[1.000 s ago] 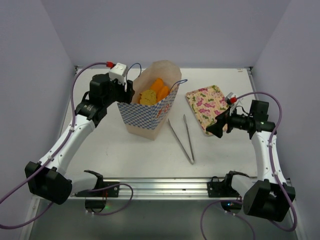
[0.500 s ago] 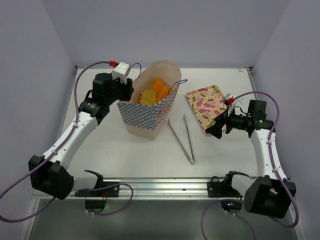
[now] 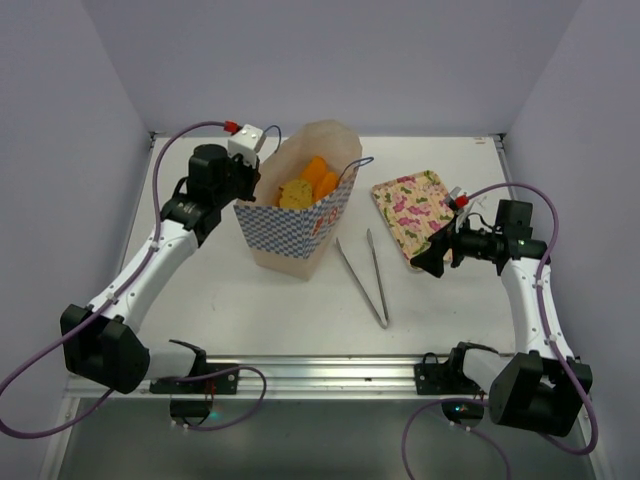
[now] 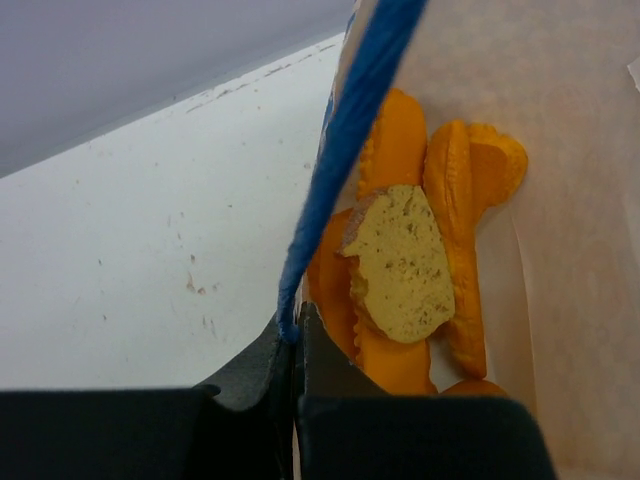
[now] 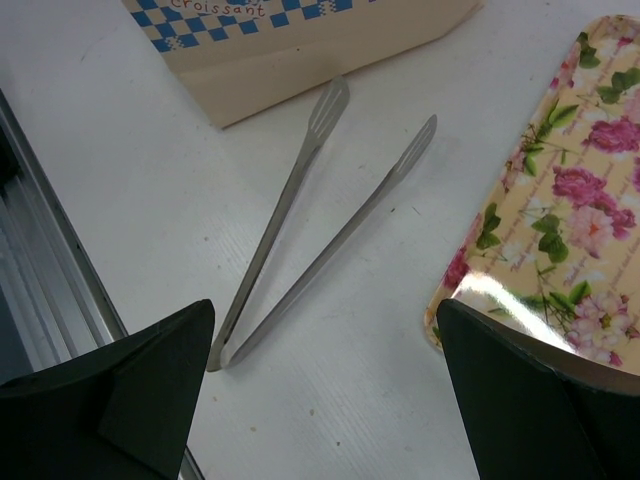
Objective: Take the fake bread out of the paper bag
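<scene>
The paper bag (image 3: 300, 228) stands upright at mid-table, cream with a blue checkered band. Inside it lies the fake bread (image 3: 310, 183): glossy orange pieces and a speckled tan slice (image 4: 400, 262). My left gripper (image 3: 254, 184) is at the bag's left rim. In the left wrist view it (image 4: 293, 325) is shut on the bag's blue cord handle (image 4: 340, 150), beside the bread. My right gripper (image 3: 421, 258) hovers open over the table right of the bag, and nothing lies between its fingers (image 5: 322, 310).
Metal tongs (image 3: 365, 275) lie on the table between the bag and my right gripper, spread open (image 5: 310, 220). A pink floral tray (image 3: 415, 210) sits at the right, its edge under my right fingers (image 5: 560, 220). Purple walls enclose the table.
My left gripper has closed, pinching the blue cord handle, and its arm shifted slightly toward the bag. The right arm has barely moved.
</scene>
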Available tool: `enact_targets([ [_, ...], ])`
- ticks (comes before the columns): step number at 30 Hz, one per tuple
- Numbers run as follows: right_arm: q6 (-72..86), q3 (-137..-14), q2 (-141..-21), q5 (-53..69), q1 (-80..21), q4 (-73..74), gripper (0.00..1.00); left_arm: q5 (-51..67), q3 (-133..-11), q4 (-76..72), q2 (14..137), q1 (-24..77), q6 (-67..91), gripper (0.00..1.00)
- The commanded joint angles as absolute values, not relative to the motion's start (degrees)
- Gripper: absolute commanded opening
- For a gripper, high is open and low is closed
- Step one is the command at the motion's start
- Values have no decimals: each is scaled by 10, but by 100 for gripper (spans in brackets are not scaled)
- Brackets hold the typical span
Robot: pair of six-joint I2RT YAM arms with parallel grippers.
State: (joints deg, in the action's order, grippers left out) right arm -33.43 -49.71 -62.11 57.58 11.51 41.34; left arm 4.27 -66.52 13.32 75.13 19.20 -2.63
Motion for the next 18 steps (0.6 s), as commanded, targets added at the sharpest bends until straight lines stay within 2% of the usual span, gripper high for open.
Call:
enact_targets([
  [1, -330, -508, -610, 589, 113, 405, 99, 20, -696, 115, 751, 194, -41, 0],
  [7, -320, -504, -608, 596, 112, 401, 99, -58, -714, 111, 739, 186, -50, 0],
  [10, -309, -502, -609, 602, 95, 397, 99, -53, -736, 119, 742, 157, -49, 0],
  [14, -276, -505, -614, 566, 28, 370, 98, -44, -749, 126, 745, 127, -43, 0],
  [18, -237, -517, -639, 441, -70, 340, 94, -37, -734, 116, 751, 97, -33, 0],
])
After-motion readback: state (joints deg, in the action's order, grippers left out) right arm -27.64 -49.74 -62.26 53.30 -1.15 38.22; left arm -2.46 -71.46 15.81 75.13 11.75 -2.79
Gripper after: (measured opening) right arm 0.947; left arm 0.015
